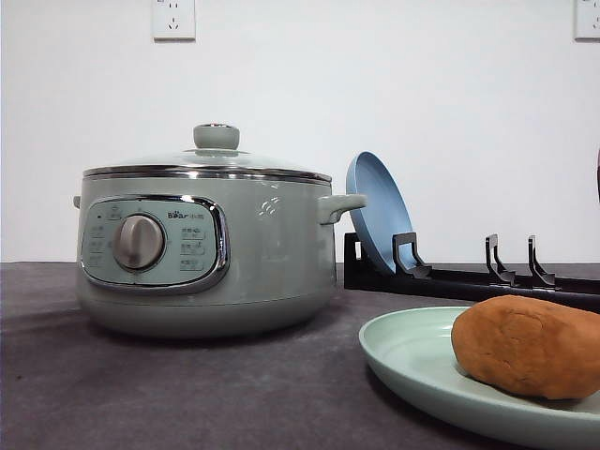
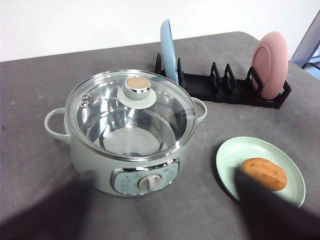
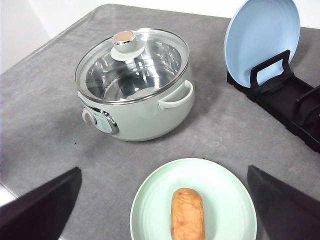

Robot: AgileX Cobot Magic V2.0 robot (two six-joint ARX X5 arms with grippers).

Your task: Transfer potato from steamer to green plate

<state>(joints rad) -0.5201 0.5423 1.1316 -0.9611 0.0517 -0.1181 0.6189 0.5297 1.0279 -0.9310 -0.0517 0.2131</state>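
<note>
The orange-brown potato [image 1: 530, 345] lies on the pale green plate [image 1: 403, 352] at the front right of the table, with its lumpy skin showing [image 3: 187, 213]. To the plate's left stands the sage-green steamer [image 1: 202, 253], its glass lid on, and through the lid the steel pot looks bare [image 2: 131, 135]. In the left wrist view the potato [image 2: 264, 173] rests on the green plate [image 2: 235, 155]. My left gripper [image 2: 162, 210] hangs high over the table, open, its dark fingers [image 2: 45, 215] wide apart. High above the plate [image 3: 150, 205], my right gripper [image 3: 164, 172] is open and holds nothing.
A black dish rack [image 1: 469, 281] stands behind the plate, a little way from the wall. A blue plate [image 1: 377, 211] stands upright in its left end and a pink plate [image 2: 271, 64] in its right end. The table top is dark grey cloth [image 1: 187, 394].
</note>
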